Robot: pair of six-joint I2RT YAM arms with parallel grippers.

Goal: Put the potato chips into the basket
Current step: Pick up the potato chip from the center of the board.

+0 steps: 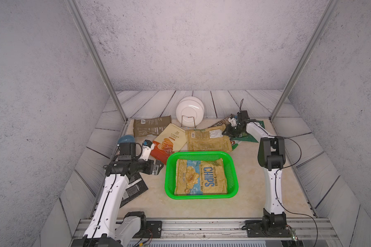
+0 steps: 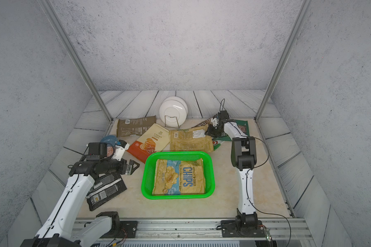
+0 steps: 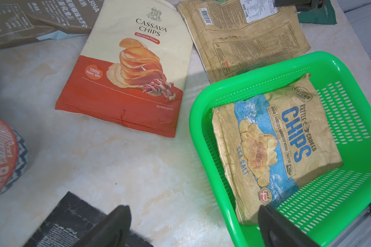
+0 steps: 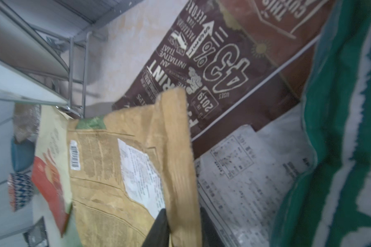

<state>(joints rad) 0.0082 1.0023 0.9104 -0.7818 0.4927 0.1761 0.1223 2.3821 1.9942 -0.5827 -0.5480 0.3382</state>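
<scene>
Low in the centre of both top views, the basket [image 1: 198, 153] [image 2: 178, 153] sits on the bench [image 1: 255, 192]. One kettle bag [image 1: 201, 177] lies flat inside it, face up.

Just above the basket lies the tan bag [image 1: 208, 139], back side up. To its left is the cassava bag [image 1: 169, 141], whose top corner lies over the olive bag [image 1: 150, 126]. At lower left, the black bag [image 1: 133, 190] lies partly under the left arm.

At upper right, the right tool [image 4: 183, 222] pinches the tan bag's right edge. In the right wrist view its two dark fingers [image 4: 161, 224] sit close together on either side of that edge. The brown bag [image 4: 234, 53] and green bag [image 4: 341, 85] lie just beside it.

The left tool [image 1: 159, 165] hangs just left of the basket, its fingers [image 3: 116, 224] spread wide with nothing between them.

Plates [image 1: 190, 113] stand in a rack [image 1: 187, 123] at top centre. A blue bowl [image 1: 125, 139] sits at the left.
</scene>
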